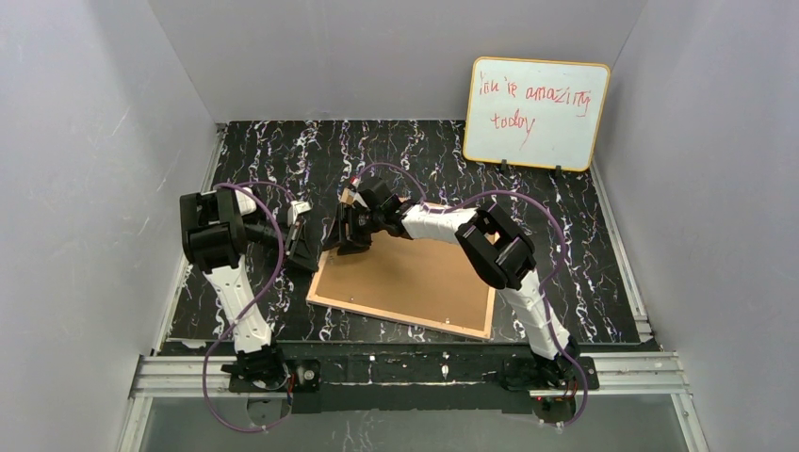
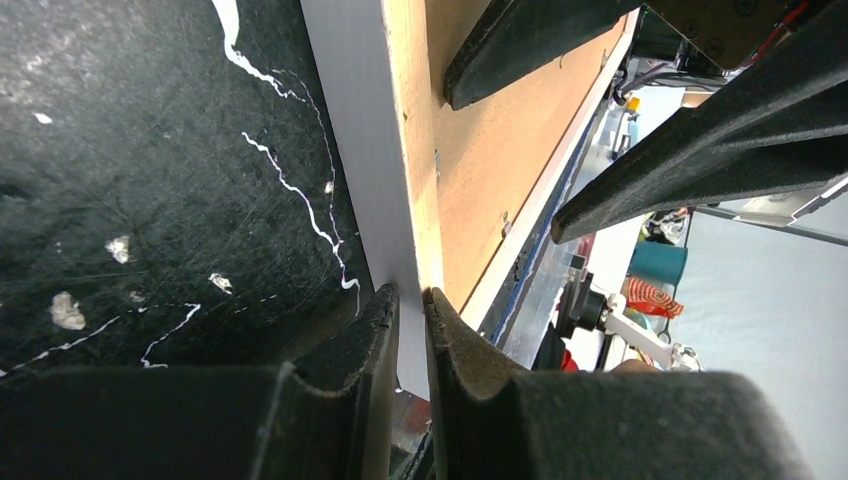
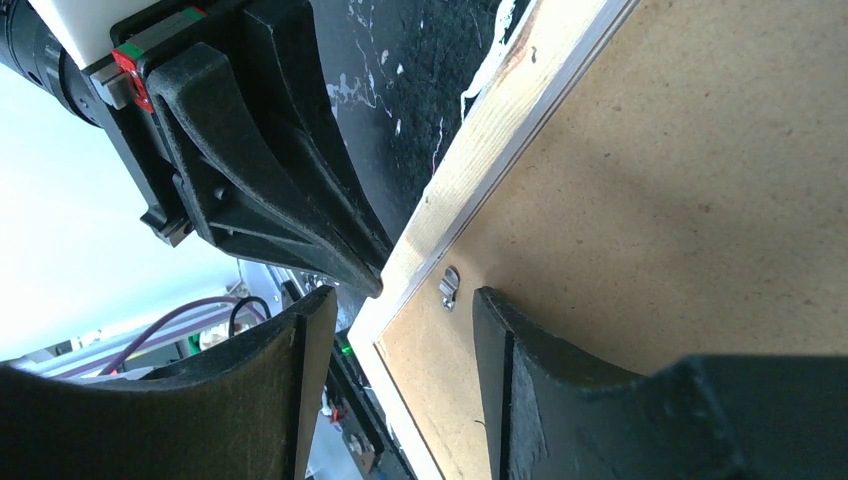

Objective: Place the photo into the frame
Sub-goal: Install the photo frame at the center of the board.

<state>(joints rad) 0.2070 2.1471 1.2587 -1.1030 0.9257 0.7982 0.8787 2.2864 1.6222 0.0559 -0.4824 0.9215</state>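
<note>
The frame (image 1: 400, 318) lies back-up in the middle of the table, its tan wood rim around a brown backing board (image 1: 415, 278). My left gripper (image 1: 303, 247) is at its left edge. In the left wrist view this gripper (image 2: 412, 298) is shut on the frame's white side edge (image 2: 365, 150). My right gripper (image 1: 344, 240) reaches the same edge from the right. It (image 3: 405, 305) stands open astride the wood rim (image 3: 480, 150), one finger over the backing board (image 3: 680, 180) beside a small metal clip (image 3: 449, 286). The photo is out of view.
An orange-rimmed whiteboard (image 1: 535, 113) with red writing leans against the back wall at the right. The black marbled tabletop (image 1: 283, 151) is walled on three sides. The two grippers sit close together at the frame's left edge.
</note>
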